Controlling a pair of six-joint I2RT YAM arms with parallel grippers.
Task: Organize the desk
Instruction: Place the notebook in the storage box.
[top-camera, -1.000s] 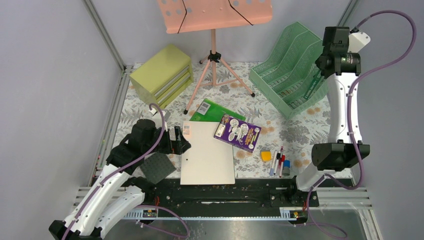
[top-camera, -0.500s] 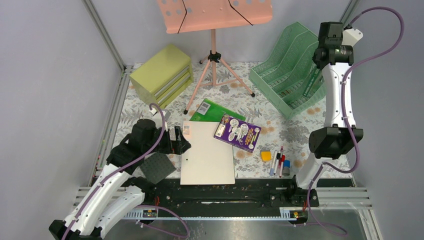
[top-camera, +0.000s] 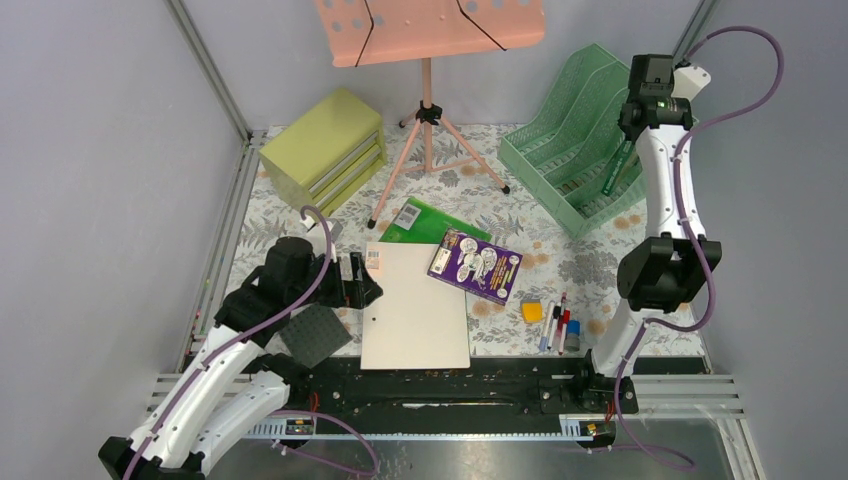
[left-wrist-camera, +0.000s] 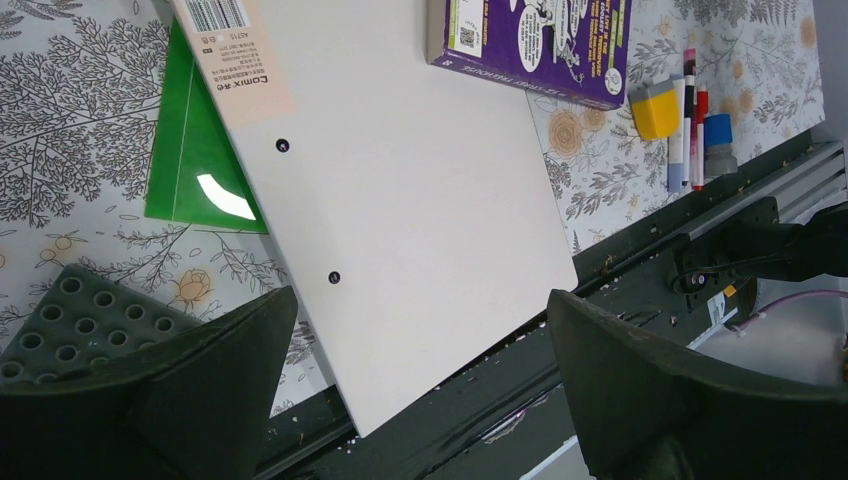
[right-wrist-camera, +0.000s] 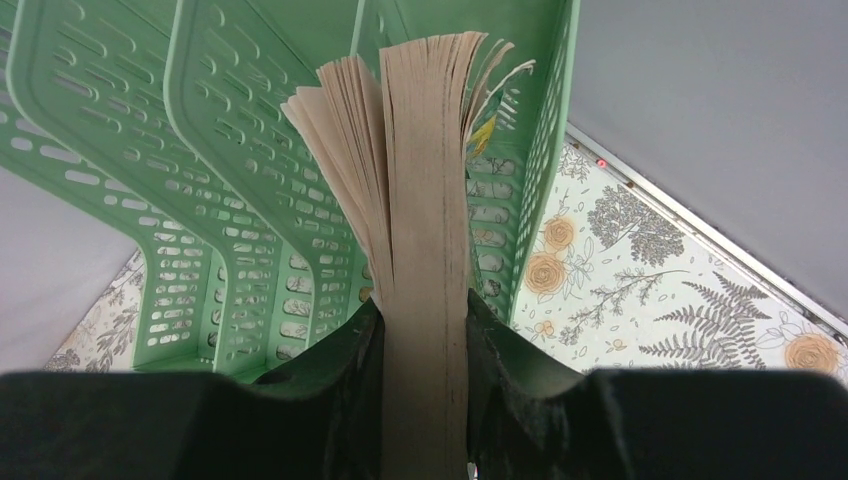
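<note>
A book (right-wrist-camera: 425, 150) tight in the right claw (right-wrist-camera: 425, 340), seemingly inside the green rack (right-wrist-camera: 230, 200); left claw (left-wrist-camera: 420, 300) wide above white folder (left-wrist-camera: 400, 150).

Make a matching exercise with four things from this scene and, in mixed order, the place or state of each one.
Things:
1. purple book
2. brown-paged book
3. left gripper
4. drawer cabinet

Places or states:
A. open, near the white folder
B. clamped in the right gripper, at the green file rack
C. far left part of the desk
D. overlapping the white folder's corner

Pairs: 1-D, 2-B, 3-A, 4-C
</note>
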